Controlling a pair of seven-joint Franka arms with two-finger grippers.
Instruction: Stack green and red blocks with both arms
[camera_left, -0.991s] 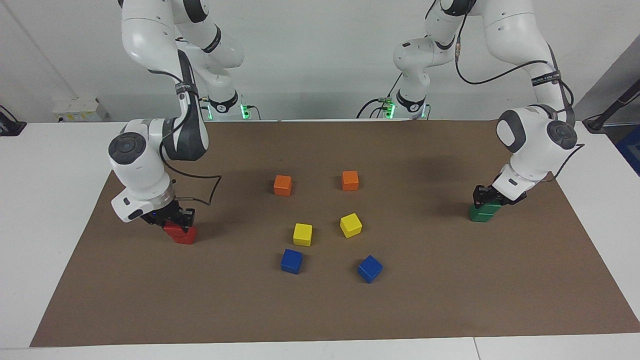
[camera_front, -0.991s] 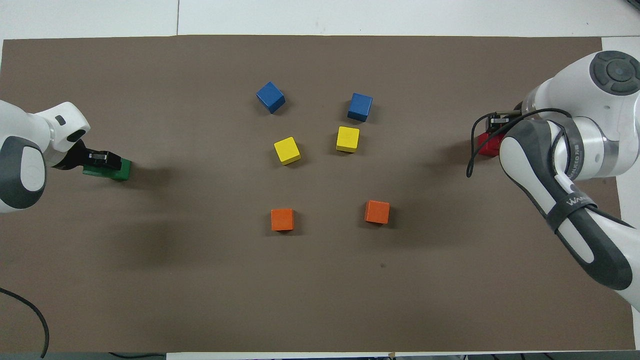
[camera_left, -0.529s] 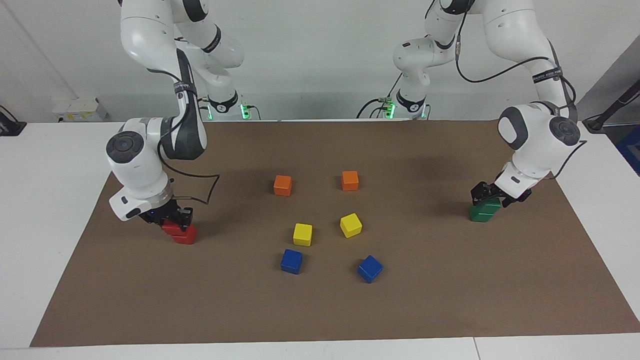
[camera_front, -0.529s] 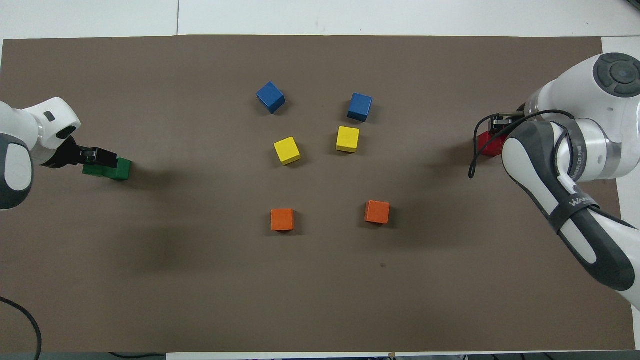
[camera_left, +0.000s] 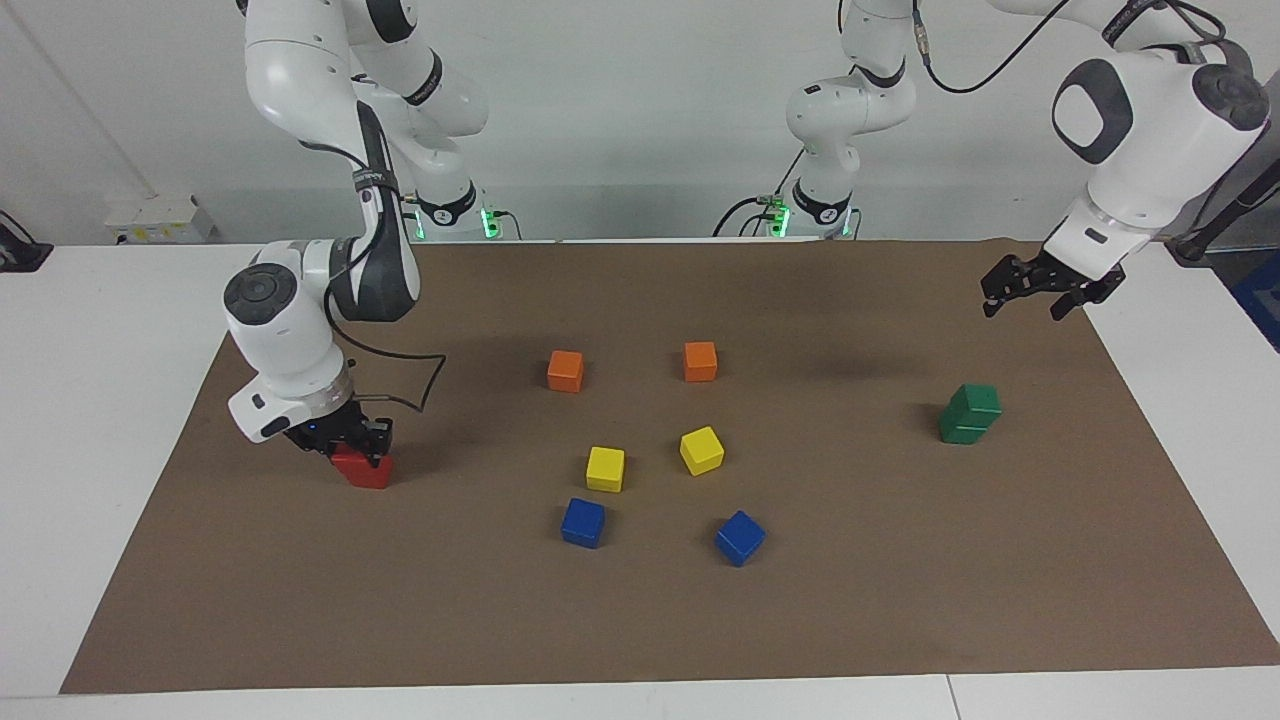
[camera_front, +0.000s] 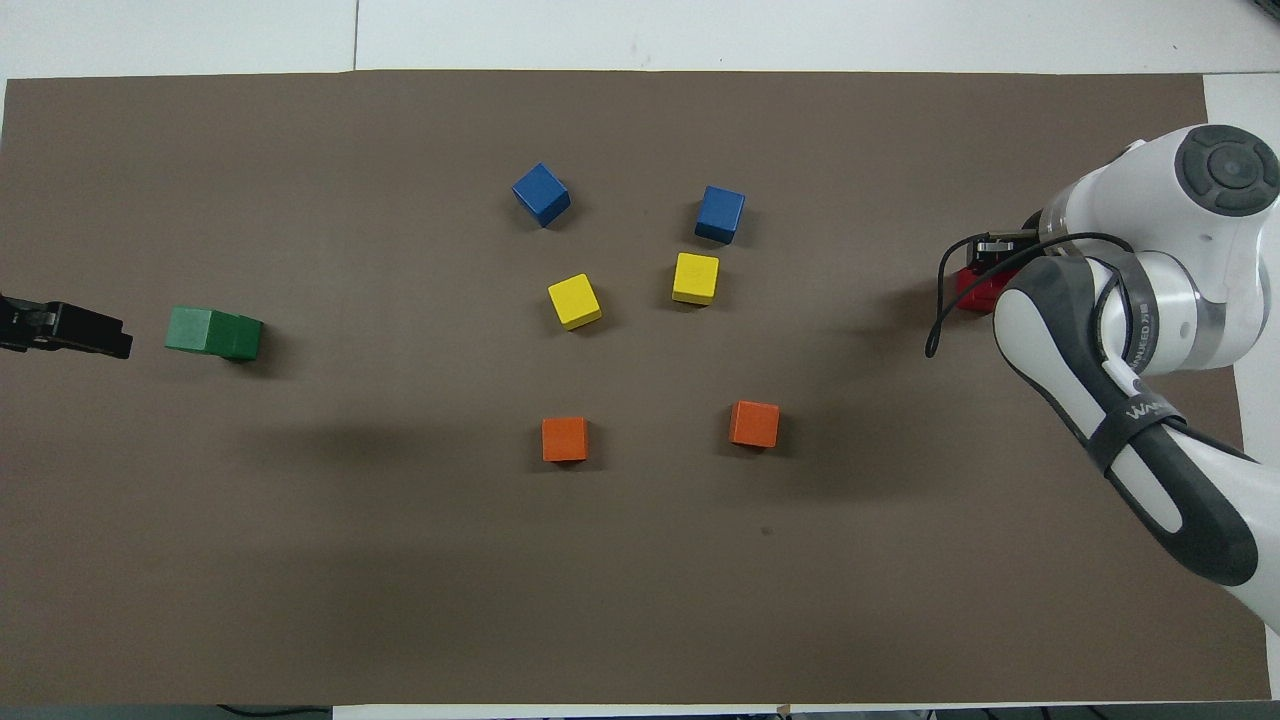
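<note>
2 green blocks (camera_left: 968, 413) stood stacked at the left arm's end; left gripper (camera_left: 1036, 291) hung open above. Right gripper (camera_left: 340, 443), bent low, clamped the upper of 2 red blocks (camera_left: 366, 468).

Two green blocks (camera_left: 968, 413), stacked. Two orange cubes (camera_left: 565, 371), two yellow cubes (camera_left: 605, 469), two blue cubes (camera_left: 583, 522). Red blocks (camera_left: 365, 469): apparently two, though the stack is partly hidden. Two arms (camera_left: 320, 290), one brown mat (camera_left: 700, 620).
</note>
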